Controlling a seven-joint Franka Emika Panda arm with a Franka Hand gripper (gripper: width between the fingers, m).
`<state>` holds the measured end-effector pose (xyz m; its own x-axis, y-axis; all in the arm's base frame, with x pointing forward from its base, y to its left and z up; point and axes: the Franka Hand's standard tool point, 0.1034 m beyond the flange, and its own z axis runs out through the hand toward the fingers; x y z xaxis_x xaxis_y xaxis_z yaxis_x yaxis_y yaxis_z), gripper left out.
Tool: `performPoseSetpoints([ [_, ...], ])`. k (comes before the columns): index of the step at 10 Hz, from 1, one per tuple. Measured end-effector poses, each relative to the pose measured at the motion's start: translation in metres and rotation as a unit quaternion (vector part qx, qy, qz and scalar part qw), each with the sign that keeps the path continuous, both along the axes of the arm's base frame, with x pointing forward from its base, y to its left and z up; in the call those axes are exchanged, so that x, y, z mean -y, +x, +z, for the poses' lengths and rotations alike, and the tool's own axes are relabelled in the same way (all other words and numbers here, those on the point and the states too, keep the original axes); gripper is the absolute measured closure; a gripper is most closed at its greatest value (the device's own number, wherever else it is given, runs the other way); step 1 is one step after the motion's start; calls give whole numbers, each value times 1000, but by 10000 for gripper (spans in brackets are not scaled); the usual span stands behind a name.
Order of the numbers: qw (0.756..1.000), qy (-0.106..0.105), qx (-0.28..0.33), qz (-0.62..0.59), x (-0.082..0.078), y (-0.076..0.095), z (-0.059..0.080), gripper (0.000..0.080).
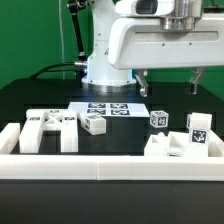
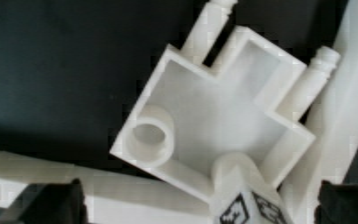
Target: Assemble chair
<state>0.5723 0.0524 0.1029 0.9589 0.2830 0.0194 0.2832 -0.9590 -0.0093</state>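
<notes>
Jaws spread wide and gripping nothing, the Panda's gripper point(image 1: 168, 84) hangs over the table point(image 1: 35, 98) toward the exterior view's right, while the chair's white pieces point(image 1: 50, 131) lie scattered along the table's near edge, just inside a white rail point(image 1: 100, 168).

The chair pieces point(image 1: 50, 130) look like white moulded plastic, smooth with a dull sheen. Close up, the big panel point(image 2: 211, 115) catches soft highlights along its edges. The table point(image 1: 30, 100) is black and matt. The robot's casing point(image 1: 160, 40) is glossy white plastic, and the claw point(image 1: 170, 82) has silvery-grey, slightly shiny fingers point(image 1: 143, 82). The marker board point(image 1: 108, 108) looks flat, papery white.
</notes>
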Motion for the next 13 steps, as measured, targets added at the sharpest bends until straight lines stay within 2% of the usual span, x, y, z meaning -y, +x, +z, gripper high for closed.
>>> performPoseSetpoints([
  [1,1000,0,-6,6,11,-9,-4,150],
  [2,1000,-1,-8,3,18,-10,-5,150],
  [6,1000,-1,-9,2,19,-11,-7,150],
  [7,1000,-2,-6,24,28,-20,-11,150],
  [8,999,-3,-13,39,40,-36,-17,150],
  [9,997,-3,-15,70,47,-43,-19,150],
  [13,997,-5,-13,74,52,-43,-21,150],
])
